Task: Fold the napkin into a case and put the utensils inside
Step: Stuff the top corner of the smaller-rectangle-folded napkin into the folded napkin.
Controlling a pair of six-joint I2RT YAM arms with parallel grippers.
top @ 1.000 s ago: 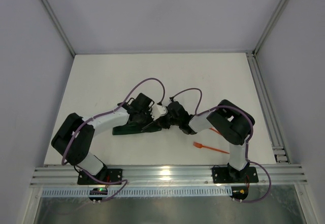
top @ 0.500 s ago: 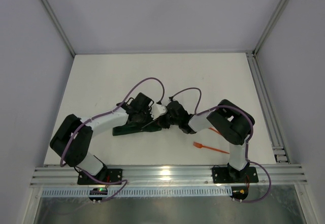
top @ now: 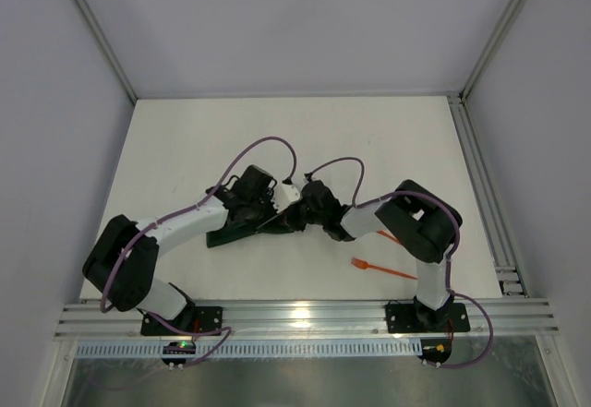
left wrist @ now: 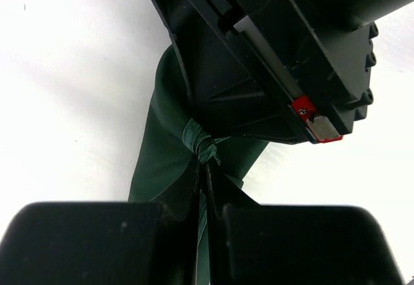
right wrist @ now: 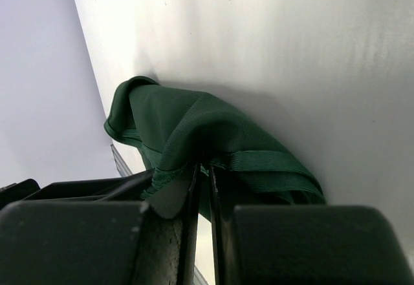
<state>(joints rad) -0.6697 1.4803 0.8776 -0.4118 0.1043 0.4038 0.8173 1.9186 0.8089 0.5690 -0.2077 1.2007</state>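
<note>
From the top camera I see both arms bent in toward the middle of the white worktop [top: 185,149], their ends almost meeting. The napkin [top: 226,234] is a dark green bunch lying under and between them, more on the left arm's side. In that view the arm ends hide the tips, so I cannot tell there what is being gripped.

The left wrist camera tells me more. The left fingers [left wrist: 97,240] are pinched together with a thin bit of green cloth caught between them. Just above them the cloth is squeezed into a small tight bunch, and a long fold of it runs along the worktop. Close behind it, the right arm's black wrist block [left wrist: 278,59], with a small red tag, fills the top of the picture.

The right wrist camera shows the other side. The right fingers [right wrist: 291,246] are clamped on a hemmed edge of the napkin. The rest humps up in a soft heap resting on the worktop.

Only the top camera shows the utensils. The orange fork [top: 383,269] lies flat on the worktop near the right arm's base, well apart from the napkin. The other orange piece [top: 391,237] peeks out from under the right arm, and most of it is hidden.
</note>
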